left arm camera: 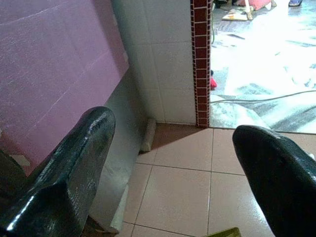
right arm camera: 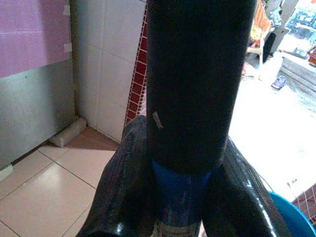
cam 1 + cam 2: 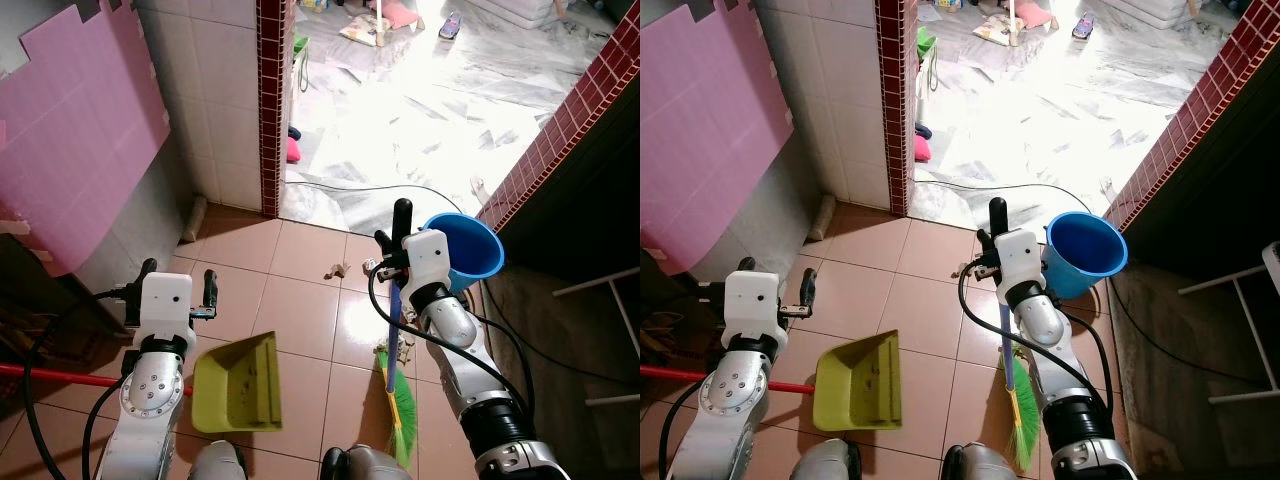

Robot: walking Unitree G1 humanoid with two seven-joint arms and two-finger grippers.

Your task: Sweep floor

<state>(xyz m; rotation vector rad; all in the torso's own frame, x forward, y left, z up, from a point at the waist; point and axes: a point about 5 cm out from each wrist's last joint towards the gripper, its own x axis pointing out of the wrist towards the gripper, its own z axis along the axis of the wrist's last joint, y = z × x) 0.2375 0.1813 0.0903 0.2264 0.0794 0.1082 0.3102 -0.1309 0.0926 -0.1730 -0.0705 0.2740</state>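
Note:
My right gripper (image 3: 388, 256) is shut on a broom's black-topped blue handle (image 2: 181, 187), held nearly upright. The broom's green bristles (image 3: 402, 410) rest on the terracotta tiles near my feet. A yellow-green dustpan (image 3: 240, 385) lies on the floor by my left arm. Its red handle (image 3: 50, 375) runs off to the left behind that arm. My left gripper (image 3: 178, 278) hangs above the dustpan, open, with nothing between its fingers (image 1: 74, 168). Small bits of litter (image 3: 337, 270) lie on the tiles ahead, and more litter (image 3: 405, 346) lies beside the broom.
A blue bucket (image 3: 468, 245) stands just right of the broom, against a red brick wall (image 3: 560, 130). A red brick pillar (image 3: 270, 100) and white tiled wall edge the doorway to a bright marble floor. A black cable (image 3: 370, 185) crosses the threshold. A pink panel (image 3: 80, 130) leans at left.

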